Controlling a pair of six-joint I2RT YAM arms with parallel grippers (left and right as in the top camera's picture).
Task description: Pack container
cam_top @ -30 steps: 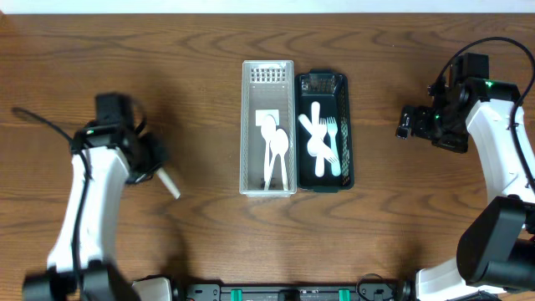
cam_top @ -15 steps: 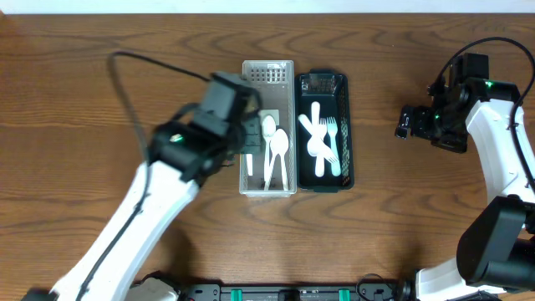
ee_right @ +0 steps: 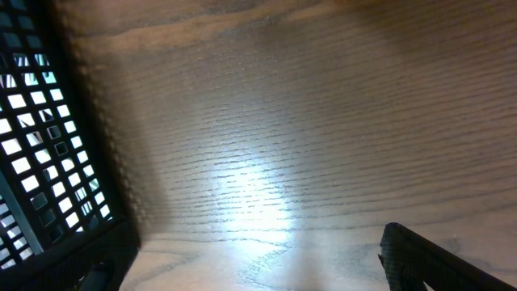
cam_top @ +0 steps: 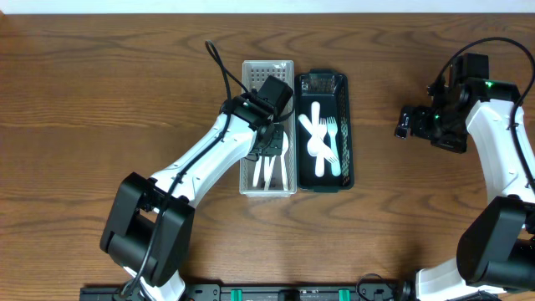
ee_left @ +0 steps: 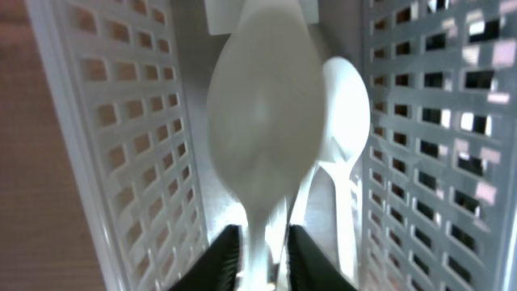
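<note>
Half a second ago the left arm was beside the white slotted plastic basket (cam_top: 267, 71). Now the left gripper (ee_left: 262, 260) has dropped inside it, while the right arm has not shifted. The left jaws are letting go of the handle of a white plastic spoon (ee_left: 260, 121), whose bowl hangs between the basket's walls, just above a second white spoon (ee_left: 346, 101) lying in the basket. The right gripper (cam_top: 406, 124) hovers over the wooden table (cam_top: 100, 84), well to the right of the basket and beyond the black lattice basket (cam_top: 322, 81), its jaws spread and empty. Letting go while the spoon is tilted could leave it propped on the other spoon or against a wall. Going lower could jam the fingers against the slots.
</note>
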